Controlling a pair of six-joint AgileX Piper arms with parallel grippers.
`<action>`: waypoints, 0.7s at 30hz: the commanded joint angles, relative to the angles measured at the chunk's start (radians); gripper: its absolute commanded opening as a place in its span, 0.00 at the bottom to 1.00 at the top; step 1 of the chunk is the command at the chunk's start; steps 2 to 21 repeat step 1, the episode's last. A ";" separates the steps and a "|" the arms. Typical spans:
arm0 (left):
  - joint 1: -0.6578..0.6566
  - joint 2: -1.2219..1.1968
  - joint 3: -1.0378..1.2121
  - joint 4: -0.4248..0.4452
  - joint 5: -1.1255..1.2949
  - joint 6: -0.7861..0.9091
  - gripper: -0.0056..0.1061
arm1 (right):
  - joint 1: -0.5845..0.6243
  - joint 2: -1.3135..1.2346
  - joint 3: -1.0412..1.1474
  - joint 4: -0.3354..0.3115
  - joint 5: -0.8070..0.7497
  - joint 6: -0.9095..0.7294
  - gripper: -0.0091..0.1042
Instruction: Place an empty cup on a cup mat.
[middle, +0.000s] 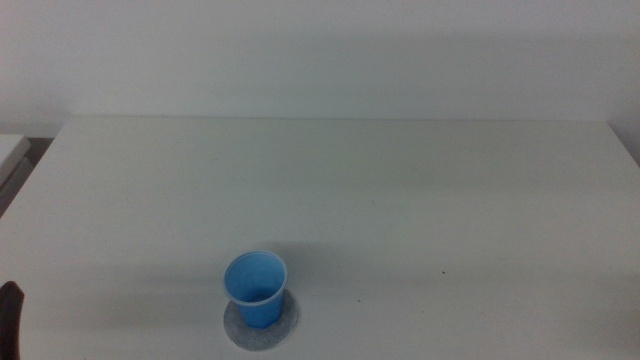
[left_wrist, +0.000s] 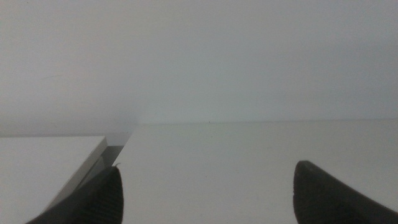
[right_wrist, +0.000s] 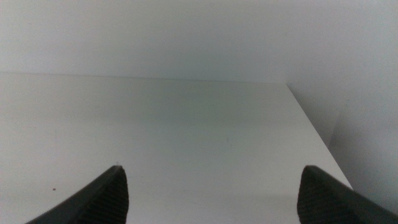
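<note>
The blue cup (middle: 256, 288) stands upright on the round speckled grey cup mat (middle: 286, 322) near the table's front edge, left of centre in the middle view. The cup looks empty. My left gripper (left_wrist: 208, 186) is open and holds nothing; in the middle view only a dark tip of it (middle: 9, 312) shows at the bottom left edge, far from the cup. My right gripper (right_wrist: 214, 193) is open and empty, and it is out of the middle view. Neither wrist view shows the cup or the mat.
The white table (middle: 400, 190) runs back to a white wall. A second white surface (left_wrist: 43, 162) lies beside the table's left edge, with a dark gap between them. The table's right edge (right_wrist: 317, 130) shows in the right wrist view.
</note>
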 joint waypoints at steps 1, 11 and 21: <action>0.000 -0.004 0.000 0.000 -0.011 -0.008 0.89 | 0.002 -0.005 0.003 -0.007 -0.007 -0.004 0.90; 0.000 -0.004 0.000 0.000 -0.011 -0.008 0.89 | 0.002 -0.005 0.003 -0.007 -0.007 -0.004 0.90; 0.000 -0.004 0.000 0.000 -0.011 -0.008 0.89 | 0.002 -0.005 0.003 -0.007 -0.007 -0.004 0.90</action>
